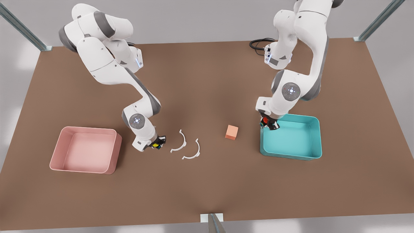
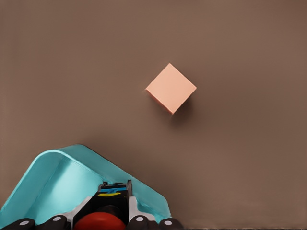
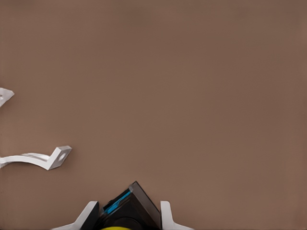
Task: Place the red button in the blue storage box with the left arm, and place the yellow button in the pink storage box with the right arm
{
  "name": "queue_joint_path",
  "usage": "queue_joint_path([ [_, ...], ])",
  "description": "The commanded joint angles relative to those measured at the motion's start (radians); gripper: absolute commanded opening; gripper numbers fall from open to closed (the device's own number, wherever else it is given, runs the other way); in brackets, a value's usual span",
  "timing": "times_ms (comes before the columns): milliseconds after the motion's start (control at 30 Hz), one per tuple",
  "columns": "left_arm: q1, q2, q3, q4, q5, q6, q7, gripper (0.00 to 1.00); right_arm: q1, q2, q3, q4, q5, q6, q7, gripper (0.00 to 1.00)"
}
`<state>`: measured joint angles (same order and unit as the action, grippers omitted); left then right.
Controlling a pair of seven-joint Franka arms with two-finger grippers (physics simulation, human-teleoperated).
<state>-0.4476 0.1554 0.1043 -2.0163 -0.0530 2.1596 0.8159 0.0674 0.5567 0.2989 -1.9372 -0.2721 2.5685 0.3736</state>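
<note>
Left claw (image 1: 268, 123) clamps the red-capped, black-based red button (image 1: 265, 121); right claw (image 1: 157, 142) clamps the yellow-capped yellow button (image 1: 156, 145).

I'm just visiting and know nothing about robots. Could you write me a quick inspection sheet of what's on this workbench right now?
Surface: brown table.
Job's things: red button held over the blue box corner; yellow button held beside the empty pink box.
Clutter: orange cube; two white curved clips.
Grippers: left gripper shut on red button; right gripper shut on yellow button.
Cables: black loop at the far edge.
Surroundings: metal frame posts.
</note>
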Motion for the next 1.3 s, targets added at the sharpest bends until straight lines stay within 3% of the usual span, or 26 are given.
queue_joint_path([
  [0, 0.078, -0.01, 0.008, 0.002, 0.009, -0.179, 0.268, 0.46, -0.023, -0.029, 0.0, 0.007, -0.007, -0.022, -0.036, 0.52],
  [100, 0.17, 0.05, 0.008, 0.04, 0.009, -0.152, 0.356, 0.46, -0.118, -0.147, 0.023, -0.002, -0.006, -0.129, -0.131, 0.52],
  [167, 0.198, 0.124, 0.008, 0.097, 0.009, -0.136, 0.379, 0.49, -0.411, -0.161, 0.23, 0.0, -0.006, -0.178, -0.252, 0.52],
  [200, 0.199, 0.145, 0.008, 0.097, 0.009, -0.106, 0.379, 0.58, -0.468, -0.169, 0.256, 0.007, -0.006, -0.22, -0.297, 0.52],
  [233, 0.205, 0.165, 0.008, 0.106, -0.002, -0.099, 0.376, 0.83, -0.526, -0.181, 0.269, 0.007, -0.006, -0.237, -0.369, 0.52],
  [267, 0.216, 0.197, 0.008, 0.119, -0.01, -0.098, 0.376, 1.0, -0.564, -0.175, 0.266, 0.007, -0.006, -0.241, -0.417, 0.52],
  [433, 0.219, 0.198, 0.006, 0.128, -0.008, -0.101, 0.276, 1.0, -0.758, -0.124, 0.263, 0.007, -0.006, -0.238, -0.703, 0.52],
  [533, 0.214, 0.119, 0.002, 0.238, -0.013, -0.205, -0.226, 1.0, -0.802, -0.043, 0.256, 0.032, -0.007, -0.22, -0.759, 0.57],
  [633, 0.217, 0.115, -0.003, 0.438, -0.071, -0.337, -0.699, 1.0, -0.791, -0.021, 0.255, 0.055, -0.007, -0.215, -0.745, 0.99],
  [700, 0.225, 0.107, 0.026, 0.577, -0.062, -0.431, -0.719, 1.0, -0.792, -0.018, 0.256, 0.076, -0.009, -0.22, -0.745, 1.0],
  [733, 0.219, 0.069, 0.026, 0.577, 0.008, -0.432, -0.756, 1.0, -0.772, -0.024, 0.27, 0.159, -0.009, -0.307, -0.723, 1.0],
  [767, 0.227, 0.032, 0.012, 0.576, 0.035, -0.435, -0.86, 1.0, -0.697, -0.024, 0.269, 0.346, -0.009, -0.508, -0.699, 1.0],
  [833, 0.403, -0.04, -0.153, 0.559, 0.032, -0.504, -0.906, 1.0, -0.506, -0.026, 0.269, 0.555, -0.047, -0.781, -0.463, 1.0],
  [900, 0.397, -0.033, -0.155, 0.59, 0.041, -0.55, -0.92, 1.0, -0.348, -0.037, 0.27, 0.813, -0.045, -1.097, -0.306, 1.0],
  [933, 0.397, -0.031, -0.155, 0.591, 0.041, -0.55, -0.92, 1.0, -0.34, -0.063, 0.275, 0.833, -0.036, -1.104, -0.257, 1.0],
  [967, 0.397, -0.031, -0.155, 0.591, 0.042, -0.55, -0.919, 1.0, -0.33, -0.139, 0.244, 0.825, -0.003, -1.09, -0.252, 1.0],
  [1000, 0.398, -0.028, -0.153, 0.596, 0.042, -0.55, -0.917, 1.0, -0.21, -0.201, 0.067, 0.824, 0.043, -1.091, -0.262, 1.0],
  [1067, 0.397, 0.003, -0.155, 0.622, 0.042, -0.555, -0.919, 1.0, -0.022, -0.394, -0.26, 0.544, 0.169, -1.051, -0.274, 1.0],
  [1100, 0.397, 0.013, -0.155, 0.637, 0.041, -0.557, -0.919, 1.0, 0.02, -0.406, -0.326, 0.511, 0.2, -1.05, -0.306, 1.0],
  [1167, 0.397, 0.026, -0.155, 0.645, 0.042, -0.555, -0.919, 1.0, 0.029, -0.546, -0.351, 0.277, 0.2, -0.899, -0.369, 1.0],
  [1267, 0.397, 0.026, -0.155, 0.645, 0.042, -0.555, -0.919, 1.0, 0.166, -0.537, -0.497, 0.33, 0.2, -0.92, -0.367, 1.0],
])
